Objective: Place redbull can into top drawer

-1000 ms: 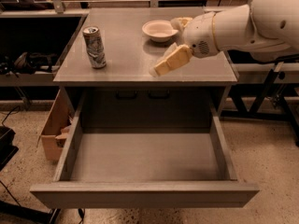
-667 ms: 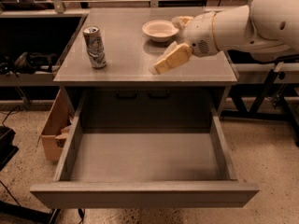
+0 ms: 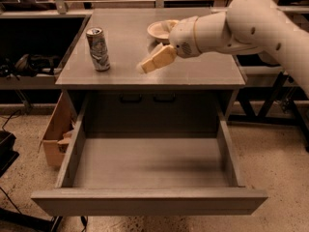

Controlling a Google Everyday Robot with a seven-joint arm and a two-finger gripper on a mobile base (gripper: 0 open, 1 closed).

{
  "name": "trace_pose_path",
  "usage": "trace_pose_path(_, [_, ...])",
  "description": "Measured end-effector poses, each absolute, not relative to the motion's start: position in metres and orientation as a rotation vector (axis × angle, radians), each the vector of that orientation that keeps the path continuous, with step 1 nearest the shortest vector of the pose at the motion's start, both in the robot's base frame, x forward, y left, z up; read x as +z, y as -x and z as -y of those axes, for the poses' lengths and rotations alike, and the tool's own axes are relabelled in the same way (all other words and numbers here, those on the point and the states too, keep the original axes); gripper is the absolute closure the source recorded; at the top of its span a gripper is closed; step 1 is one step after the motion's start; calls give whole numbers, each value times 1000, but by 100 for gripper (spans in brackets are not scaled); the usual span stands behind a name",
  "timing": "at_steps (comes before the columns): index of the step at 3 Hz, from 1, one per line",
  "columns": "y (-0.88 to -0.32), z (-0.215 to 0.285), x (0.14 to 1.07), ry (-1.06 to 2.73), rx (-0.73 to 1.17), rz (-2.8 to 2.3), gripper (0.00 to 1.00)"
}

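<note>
The redbull can [image 3: 98, 49] stands upright on the grey cabinet top [image 3: 125, 71], near its left front part. The top drawer [image 3: 149, 170] is pulled fully out below, and its flat floor is bare. My gripper [image 3: 146, 65] hangs low over the cabinet top to the right of the can, about a hand's width away and not touching it. It points left toward the can and holds nothing. The white arm [image 3: 231, 28] reaches in from the right.
A shallow white bowl [image 3: 161, 29] sits on the cabinet top just behind the gripper. A cardboard box [image 3: 57, 134] stands on the floor left of the cabinet. Dark shelving [image 3: 29, 62] lies to the left, and table legs [image 3: 285, 100] to the right.
My gripper has moved left across the cabinet top, closer to the redbull can. The can, bowl and drawer have not moved.
</note>
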State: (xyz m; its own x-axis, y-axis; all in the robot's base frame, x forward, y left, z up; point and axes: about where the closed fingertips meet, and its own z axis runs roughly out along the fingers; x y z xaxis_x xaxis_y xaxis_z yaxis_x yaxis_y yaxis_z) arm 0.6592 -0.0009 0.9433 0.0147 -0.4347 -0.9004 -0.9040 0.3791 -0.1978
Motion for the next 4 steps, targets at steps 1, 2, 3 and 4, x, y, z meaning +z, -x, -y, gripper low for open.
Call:
trace_pose_path(1, [-709, -44, 921, 1181, 603, -1580, 0])
trace_pose_path(2, [-742, -85, 906, 1163, 655, -1542, 0])
trace_pose_path(3, [-751, -139, 903, 1170, 736, -1452, 3])
trace_pose_path(4, [-747, -170, 906, 1177, 782, -1392, 25])
